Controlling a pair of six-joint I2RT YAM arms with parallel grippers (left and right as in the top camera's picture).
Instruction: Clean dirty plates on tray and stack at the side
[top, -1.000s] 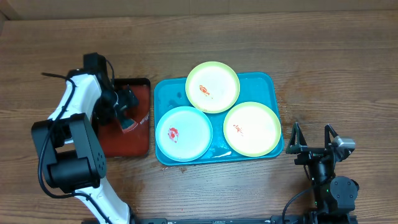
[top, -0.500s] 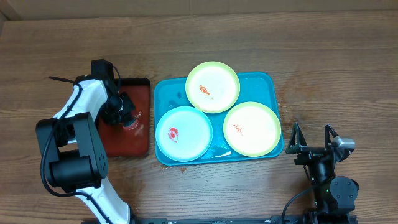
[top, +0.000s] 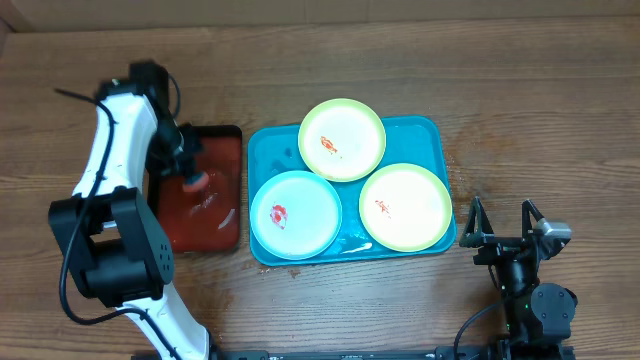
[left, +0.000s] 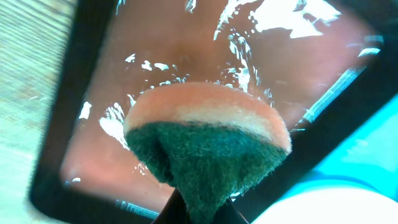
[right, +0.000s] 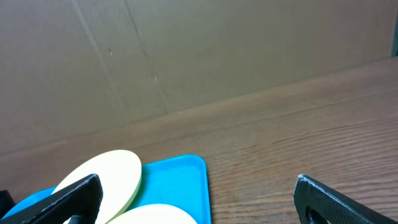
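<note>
Left gripper (top: 190, 178) pinching a wet sponge (left: 208, 140) over the dark red tray (top: 228, 140) (right gripper (top: 503, 222) gaping, idle); next, probably wiping more of that tray.

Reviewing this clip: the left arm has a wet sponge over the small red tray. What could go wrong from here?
1. The sponge in the left gripper looks pinched only at its green edge, so it may slip when scrubbing.
2. Water already pools in the dark red tray; carrying the sponge out of it may drip on the wooden table.
3. The plates sit loose in the cyan tray, so scrubbing could shift them while the right gripper stays parked.
</note>
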